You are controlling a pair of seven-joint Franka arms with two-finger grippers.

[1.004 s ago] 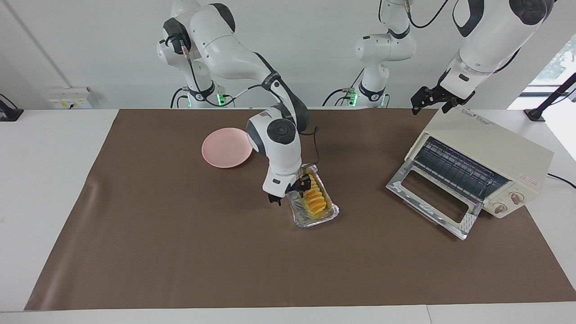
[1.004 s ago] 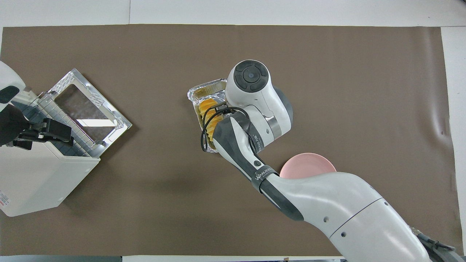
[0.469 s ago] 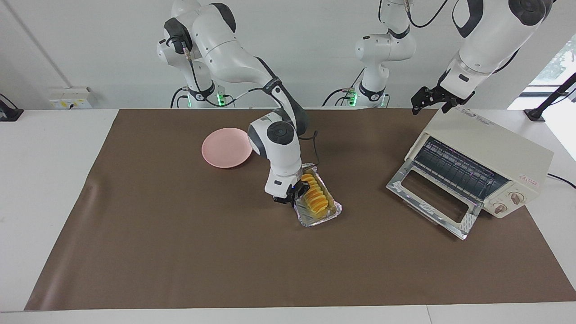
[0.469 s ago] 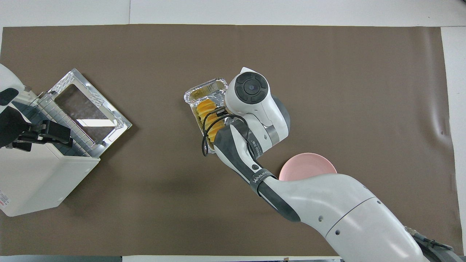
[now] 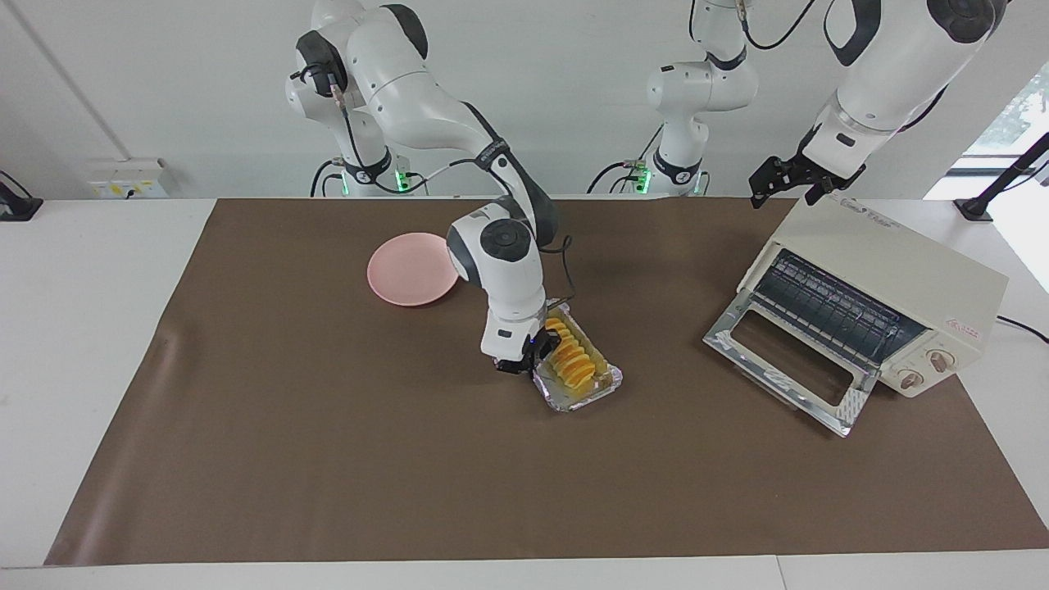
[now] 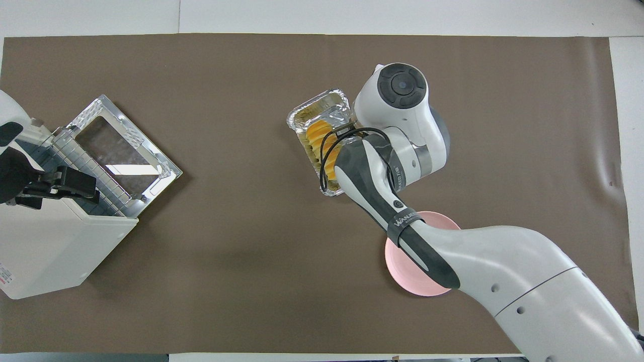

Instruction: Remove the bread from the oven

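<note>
A: Where do we find the bread (image 5: 572, 360)?
B: In a foil tray (image 5: 604, 388) mid-counter, well apart from the oven (image 5: 889, 279), whose door lies open.
A: And our claws?
B: The right claw (image 5: 525, 363) is pinched on the tray's rim. The left claw (image 5: 793, 182), spread, hangs over the oven's top.

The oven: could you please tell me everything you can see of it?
The oven is a boxy cream-white toaster oven at the left arm's end of the table, set at an angle on the brown mat. Its glass door, framed in shiny metal, is folded down open onto the mat. A dark wire rack shows inside, with no bread on it. Two round knobs sit beside the opening. The left gripper hangs open over its top edge.
</note>
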